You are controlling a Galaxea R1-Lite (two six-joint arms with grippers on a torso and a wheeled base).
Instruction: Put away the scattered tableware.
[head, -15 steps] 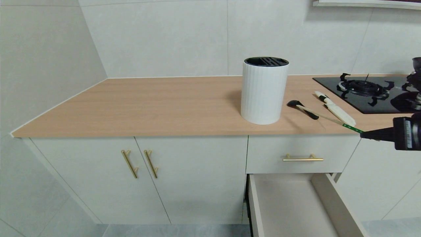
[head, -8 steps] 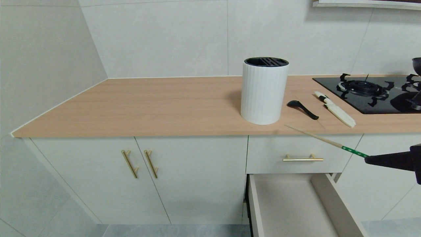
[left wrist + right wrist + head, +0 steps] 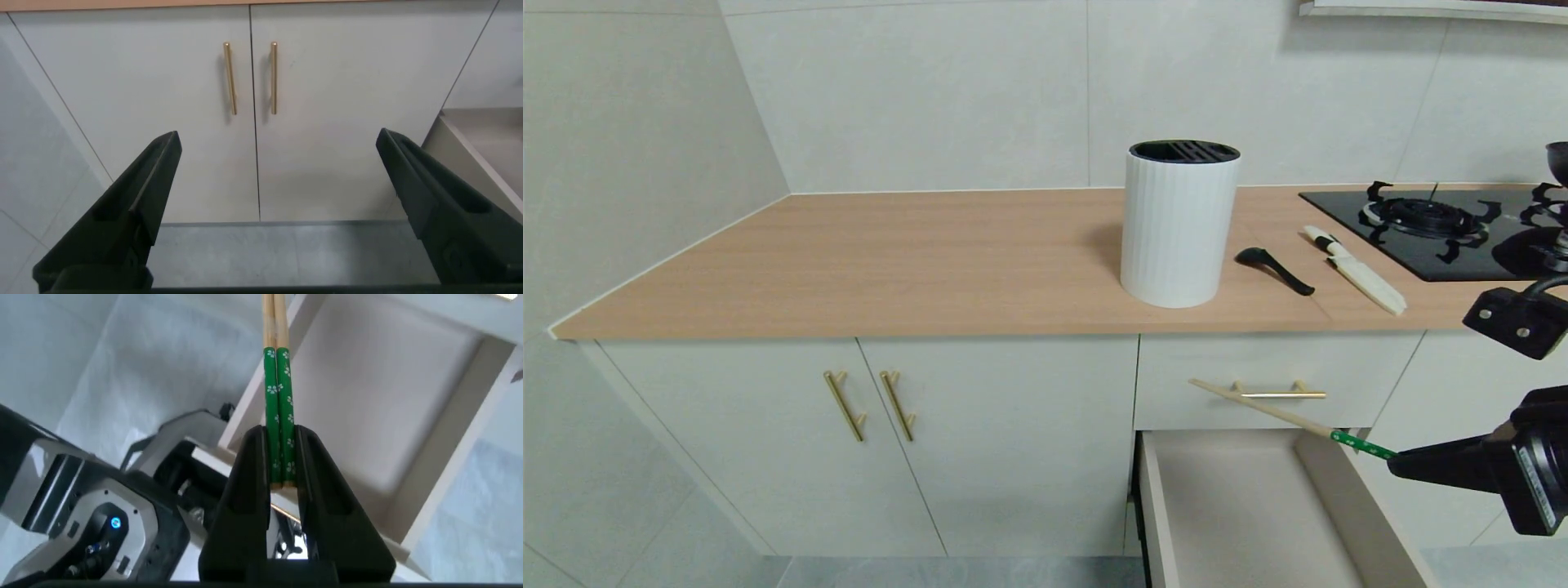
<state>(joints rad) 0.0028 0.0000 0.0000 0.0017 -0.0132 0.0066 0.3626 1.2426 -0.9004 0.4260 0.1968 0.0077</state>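
Notably, the right gripper [image 3: 1396,467] is closed on a pair of chopsticks [image 3: 1274,412], which are clamped at their green-banded end. They are held slanted above the right wall of the open drawer [image 3: 1339,498], below countertop level. Their bare wooden tips are directed toward the gold handle [image 3: 1274,394] of the shut drawer above.

On the countertop [image 3: 931,261], a black spoon [image 3: 1274,269] and a knife [image 3: 1356,269] are laid side by side, apart from each other. Both are placed between a white ribbed utensil holder [image 3: 1178,224] and the gas hob [image 3: 1429,224], and the spoon is the nearer to the holder.

The left gripper [image 3: 278,212] is seen with its fingers [image 3: 135,212] spread wide and nothing between them. It is faced toward the two cabinet doors [image 3: 327,122], whose gold handles stand side by side.
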